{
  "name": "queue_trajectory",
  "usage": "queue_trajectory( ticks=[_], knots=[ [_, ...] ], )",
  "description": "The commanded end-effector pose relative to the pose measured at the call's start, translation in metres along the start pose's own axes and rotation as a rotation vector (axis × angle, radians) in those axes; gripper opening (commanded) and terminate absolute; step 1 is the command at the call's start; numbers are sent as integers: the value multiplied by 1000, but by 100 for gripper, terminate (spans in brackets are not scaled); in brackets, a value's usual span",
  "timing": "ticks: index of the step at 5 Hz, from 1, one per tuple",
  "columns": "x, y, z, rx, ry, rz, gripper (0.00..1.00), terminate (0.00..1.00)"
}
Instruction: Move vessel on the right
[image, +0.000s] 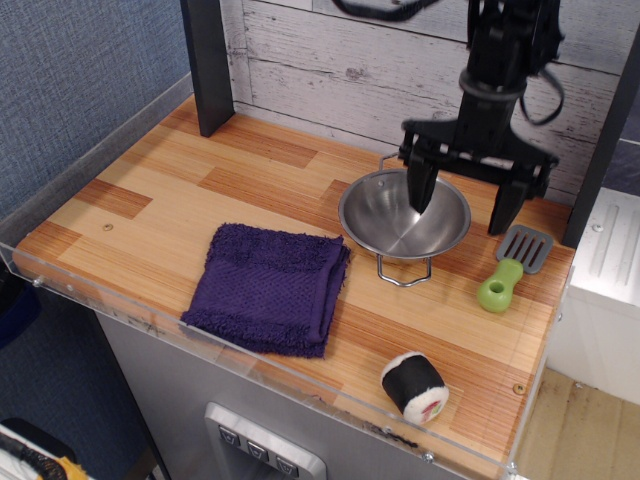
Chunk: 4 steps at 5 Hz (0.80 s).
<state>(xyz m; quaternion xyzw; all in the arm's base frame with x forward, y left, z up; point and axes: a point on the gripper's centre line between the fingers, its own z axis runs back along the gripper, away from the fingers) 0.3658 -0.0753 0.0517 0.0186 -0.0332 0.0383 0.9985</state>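
The vessel (395, 217) is a shiny steel bowl with two thin wire loop handles. It rests flat on the wooden table, right of the folded purple towel (268, 287). My gripper (463, 207) hangs above the bowl's right rim with its two black fingers spread wide. The left finger (424, 188) points down over the bowl's inside. The right finger (503, 205) is outside the bowl to its right. The gripper holds nothing and is lifted clear of the bowl.
A spatula with a green handle (507, 273) lies right of the bowl. A sushi-roll toy (413, 386) sits near the front edge. A black post (207, 62) stands at the back left. A clear rim (250, 360) edges the table.
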Motion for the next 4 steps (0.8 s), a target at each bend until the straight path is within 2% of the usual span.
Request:
queue_trajectory(
  ticks=[1,3,4],
  knots=[
    [16,-4,76,-70,-161,53,100,0],
    [9,13,125,-65,-275,130,100,0],
    [4,27,143,-73,-321,153,100,100]
  ],
)
